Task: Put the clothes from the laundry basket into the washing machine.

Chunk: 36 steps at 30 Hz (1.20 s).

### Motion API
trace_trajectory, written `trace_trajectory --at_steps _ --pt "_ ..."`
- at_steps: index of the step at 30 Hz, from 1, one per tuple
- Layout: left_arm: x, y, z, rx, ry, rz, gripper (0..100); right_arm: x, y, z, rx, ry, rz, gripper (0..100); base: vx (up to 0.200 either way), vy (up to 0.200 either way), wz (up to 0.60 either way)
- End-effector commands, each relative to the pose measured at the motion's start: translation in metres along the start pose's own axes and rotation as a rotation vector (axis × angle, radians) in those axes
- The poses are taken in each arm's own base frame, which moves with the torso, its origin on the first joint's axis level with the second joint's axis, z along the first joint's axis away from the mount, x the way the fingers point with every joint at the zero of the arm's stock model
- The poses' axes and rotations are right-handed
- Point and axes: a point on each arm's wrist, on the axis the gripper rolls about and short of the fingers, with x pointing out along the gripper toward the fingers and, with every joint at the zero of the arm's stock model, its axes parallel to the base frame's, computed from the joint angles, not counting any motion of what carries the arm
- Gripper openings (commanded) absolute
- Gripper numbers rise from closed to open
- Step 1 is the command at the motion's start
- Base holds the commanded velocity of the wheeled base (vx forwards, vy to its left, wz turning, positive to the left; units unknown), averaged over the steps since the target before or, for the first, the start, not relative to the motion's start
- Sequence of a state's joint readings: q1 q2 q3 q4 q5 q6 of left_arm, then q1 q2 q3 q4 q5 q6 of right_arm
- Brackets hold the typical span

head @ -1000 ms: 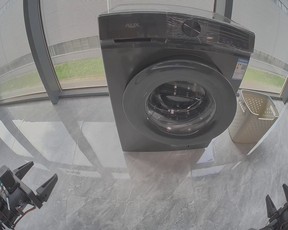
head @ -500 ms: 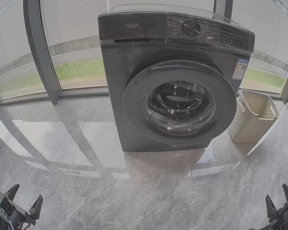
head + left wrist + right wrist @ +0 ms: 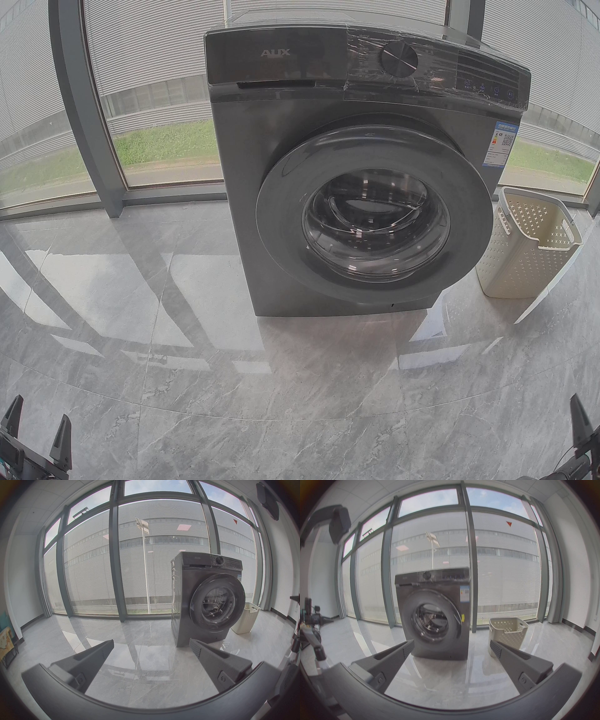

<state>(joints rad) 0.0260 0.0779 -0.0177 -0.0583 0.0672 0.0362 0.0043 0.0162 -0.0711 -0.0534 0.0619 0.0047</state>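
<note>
The grey washing machine (image 3: 369, 169) stands on the floor before the windows, its round glass door (image 3: 375, 215) shut. Just to its right is the cream perforated laundry basket (image 3: 528, 250), and the part of its inside that I see is bare. My left gripper (image 3: 40, 407) sits low at the near left, far from both, open with nothing in it. My right gripper (image 3: 451, 642) is open and holds nothing; it is at the near right. The right wrist view looks at the machine (image 3: 434, 614) and the basket (image 3: 507, 631).
Glossy grey tile floor (image 3: 300, 375) stretches wide between me and the machine. Tall windows with dark frames (image 3: 87, 112) run behind it. In the left wrist view the machine (image 3: 207, 598) and the basket (image 3: 247, 617) stand well ahead across open floor.
My left gripper has moved back toward the near left corner of the head view. My right gripper has risen slightly at the near right corner. Machine and basket have not moved.
</note>
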Motion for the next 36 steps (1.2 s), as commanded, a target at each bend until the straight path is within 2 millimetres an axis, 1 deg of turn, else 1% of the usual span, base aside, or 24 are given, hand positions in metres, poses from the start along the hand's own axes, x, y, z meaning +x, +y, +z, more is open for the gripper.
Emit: trace_trajectory --at_steps 1,2,3,4,6,8,11,12,13,14,16,20,24,34,36 --pt "-0.002 0.000 -0.006 -0.028 -0.011 0.004 100 -0.006 0.001 0.049 0.050 -0.051 0.047 100 0.000 0.000 0.00" --pt "-0.002 0.000 -0.007 -0.032 -0.010 -0.007 100 -0.005 0.001 0.048 0.056 -0.036 0.053 100 0.000 0.000 0.00" --pt "-0.003 -0.001 -0.011 -0.020 0.021 -0.077 100 -0.002 0.002 0.041 0.089 0.039 0.107 100 0.000 0.000 0.00" --pt "-0.003 -0.002 -0.012 -0.017 0.025 -0.098 100 0.002 0.002 0.038 0.115 0.084 0.155 100 0.000 0.000 0.00" --pt "-0.005 -0.001 -0.012 -0.009 -0.004 -0.108 100 0.012 0.003 0.036 0.183 0.172 0.247 100 0.000 0.000 0.00" --pt "-0.005 -0.001 -0.012 -0.012 -0.005 -0.111 100 0.023 0.004 0.040 0.255 0.246 0.321 100 0.000 0.000 0.00" --pt "-0.005 -0.001 -0.012 -0.013 -0.008 -0.110 100 0.049 0.006 0.046 0.327 0.327 0.394 100 0.000 0.000 0.00" --pt "-0.005 -0.001 -0.012 -0.016 -0.006 -0.104 100 0.062 0.007 0.049 0.335 0.338 0.397 100 0.000 0.000 0.00" --pt "-0.005 -0.001 -0.012 -0.016 -0.006 -0.104 100 0.062 0.007 0.049 0.335 0.338 0.397 100 0.000 0.000 0.00" --pt "-0.005 -0.001 -0.012 -0.013 -0.006 -0.102 100 0.082 0.007 0.052 0.336 0.346 0.398 100 0.000 0.000 0.00" --pt "-0.005 -0.001 -0.012 -0.016 -0.008 -0.098 100 0.104 0.008 0.054 0.334 0.341 0.400 100 0.000 0.000 0.00" --pt "-0.005 -0.001 -0.012 -0.021 -0.006 -0.090 100 0.129 0.011 0.054 0.319 0.342 0.428 100 0.000 -0.200 0.00" --pt "-0.005 -0.001 -0.012 -0.024 -0.006 -0.088 100 0.138 0.016 0.054 0.316 0.352 0.468 100 0.000 -0.200 0.00" --pt "-0.005 -0.001 -0.012 -0.024 -0.006 -0.088 100 0.144 0.025 0.057 0.316 0.367 0.543 100 0.000 -0.200 0.00" --pt "-0.005 -0.001 -0.012 -0.022 -0.006 -0.088 100 0.143 0.029 0.060 0.304 0.363 0.590 100 0.000 0.000 0.00"
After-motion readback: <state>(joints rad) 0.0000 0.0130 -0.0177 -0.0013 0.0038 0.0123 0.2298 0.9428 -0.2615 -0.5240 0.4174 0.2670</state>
